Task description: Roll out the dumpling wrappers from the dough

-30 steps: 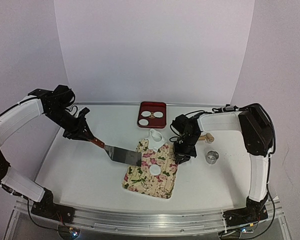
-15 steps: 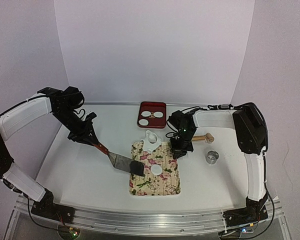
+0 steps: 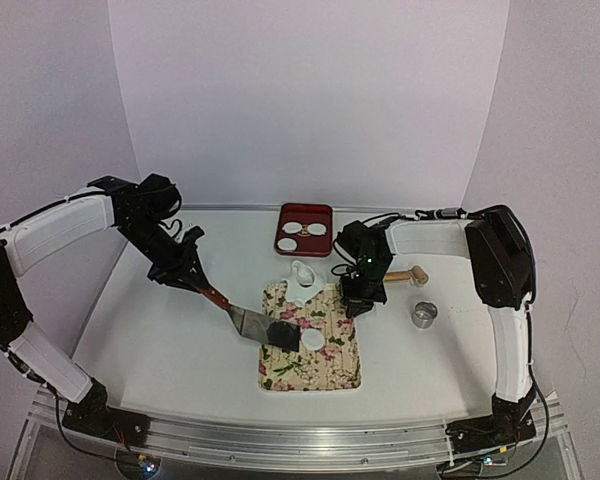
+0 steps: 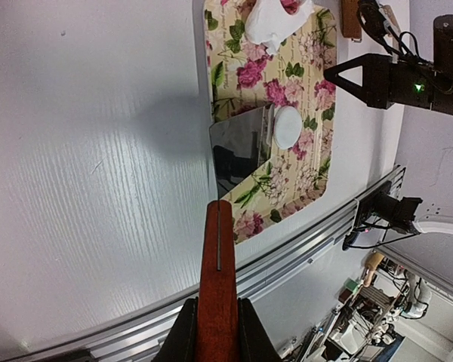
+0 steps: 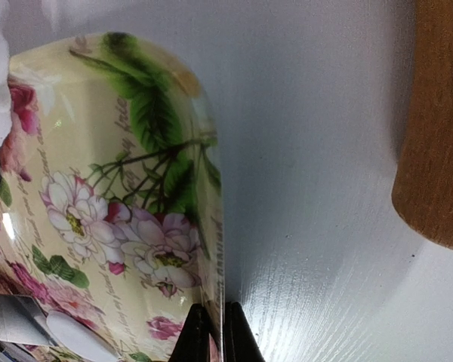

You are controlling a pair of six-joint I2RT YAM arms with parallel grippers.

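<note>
Your right hand (image 3: 364,300) pinches the floral mat (image 3: 320,368) near its far right corner, fingers closed tight on the edge, probably to pin the mat so it cannot slide. Your left hand (image 4: 215,335) is clenched around the red handle of the spatula (image 4: 240,147). The spatula's blade lies on the mat with its edge against the round wrapper (image 4: 288,127), placed to lift it. The ragged dough (image 3: 302,281) sits at the mat's far end.

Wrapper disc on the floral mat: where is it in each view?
Top external: wrapper mid-frame, at the spatula tip.
Left wrist: wrapper upper centre-right, beside the spatula.
Right wrist: wrapper likely the white sliver, bottom left.
Shared landmark: floral mat.
</note>
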